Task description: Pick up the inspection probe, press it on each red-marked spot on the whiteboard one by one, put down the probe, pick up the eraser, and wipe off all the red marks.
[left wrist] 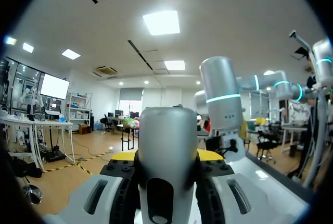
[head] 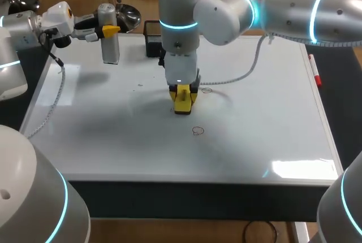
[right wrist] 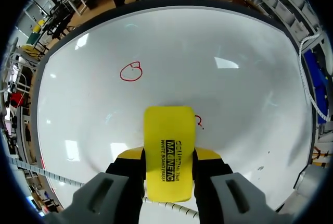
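Observation:
My right gripper [head: 182,92] [right wrist: 169,154] is shut on the yellow eraser [head: 182,104] [right wrist: 167,130], which points down at the middle of the whiteboard [head: 266,118]. One red circle mark [head: 197,131] [right wrist: 130,71] lies ahead of the eraser, towards the board's front. A smaller red mark [head: 206,90] [right wrist: 199,121] sits right beside the eraser. My left gripper [head: 107,30] [left wrist: 167,157] is shut on the grey inspection probe [head: 111,48] [left wrist: 166,130], held upright over the board's back left corner.
A black box [head: 151,38] stands at the board's back edge, just behind my right arm. A red marker [head: 314,72] lies along the right edge. A white cable [head: 243,76] trails across the board from the right arm, and another [head: 54,102] hangs from the left arm.

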Available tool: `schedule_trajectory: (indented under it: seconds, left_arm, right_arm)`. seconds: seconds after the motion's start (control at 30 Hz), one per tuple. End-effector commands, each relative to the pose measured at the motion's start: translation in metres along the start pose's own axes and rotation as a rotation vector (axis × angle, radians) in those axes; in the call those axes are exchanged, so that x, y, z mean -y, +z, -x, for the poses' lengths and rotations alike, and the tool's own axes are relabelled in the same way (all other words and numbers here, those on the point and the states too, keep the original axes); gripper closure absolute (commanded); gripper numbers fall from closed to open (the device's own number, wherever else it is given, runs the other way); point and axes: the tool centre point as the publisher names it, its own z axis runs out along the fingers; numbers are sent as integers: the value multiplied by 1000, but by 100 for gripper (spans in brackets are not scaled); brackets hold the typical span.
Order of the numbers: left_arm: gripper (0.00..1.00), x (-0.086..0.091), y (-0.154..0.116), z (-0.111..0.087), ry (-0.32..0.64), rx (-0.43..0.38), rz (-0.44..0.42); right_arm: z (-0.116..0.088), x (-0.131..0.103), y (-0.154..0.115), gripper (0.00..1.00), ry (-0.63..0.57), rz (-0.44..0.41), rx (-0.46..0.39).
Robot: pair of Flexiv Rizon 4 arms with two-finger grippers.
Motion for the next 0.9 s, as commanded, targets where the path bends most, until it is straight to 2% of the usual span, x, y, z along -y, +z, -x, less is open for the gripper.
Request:
schedule_trajectory:
  seconds: [0.03,0.33,0.6,0.9]
  left_arm:
    - [100,2,0,-2,2,4,0]
    - [100,2,0,-2,2,4,0]
    - [100,2,0,-2,2,4,0]
    - [100,2,0,-2,2,4,0]
  right_arm:
    - [-1,-1,-10,100,-11,-14,-3]
    - [23,-20,-22,100,-51,-32,23]
    - [48,-42,-13,100,-111,-21,25]
    - [62,-49,-2,100,-153,-21,4]
